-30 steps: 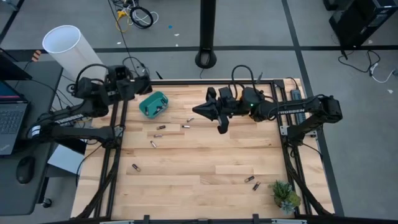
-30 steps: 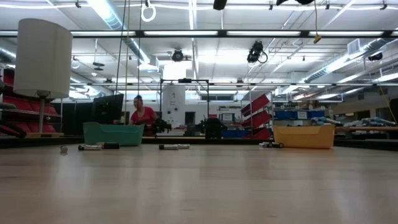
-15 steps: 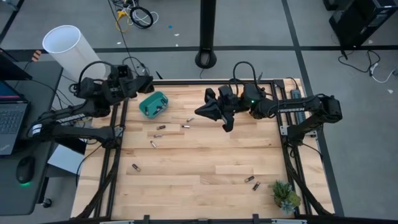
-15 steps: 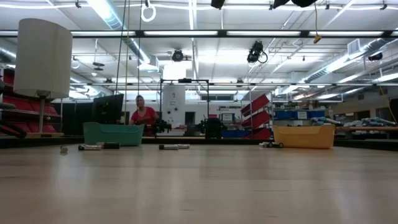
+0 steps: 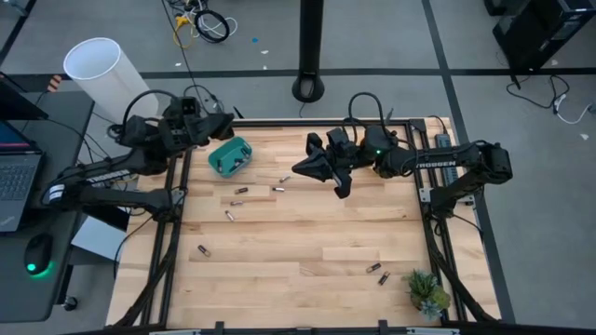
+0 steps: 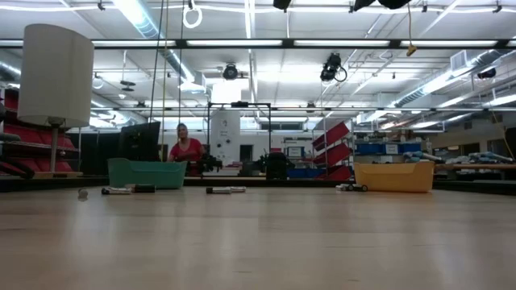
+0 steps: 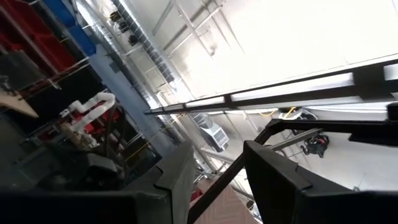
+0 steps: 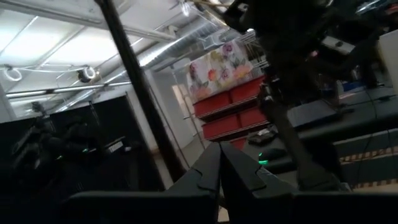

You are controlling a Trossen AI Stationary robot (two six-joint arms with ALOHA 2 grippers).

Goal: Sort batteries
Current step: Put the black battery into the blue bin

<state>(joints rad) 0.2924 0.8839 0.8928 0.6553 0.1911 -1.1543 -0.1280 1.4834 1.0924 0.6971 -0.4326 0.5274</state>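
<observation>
Several small batteries (image 5: pixel 240 191) lie scattered on the wooden table, more near the teal bin; in the low view they show as short cylinders (image 6: pixel 226 190). The teal bin (image 5: pixel 230 156) stands near the far left corner with a few batteries inside. The orange bin (image 6: pixel 395 176) shows only in the low view; from above my right arm covers it. My left gripper (image 5: pixel 222 123) hovers open, high beside the teal bin's far left, its fingers (image 7: pixel 180 183) tipped up at the ceiling. My right gripper (image 5: pixel 295 168) is shut, raised over the far middle of the table; nothing shows between its fingers (image 8: pixel 208 171).
A small potted plant (image 5: pixel 426 293) stands at the table's near right corner. A white cylinder (image 5: pixel 93 60) stands off the table beyond the far left corner. A person (image 6: pixel 185 149) sits in the room behind. The near half of the board holds only a few batteries.
My left gripper has shifted a little toward the table's right, closer to the teal bin. My right gripper has turned slightly. The batteries and bins have stayed put.
</observation>
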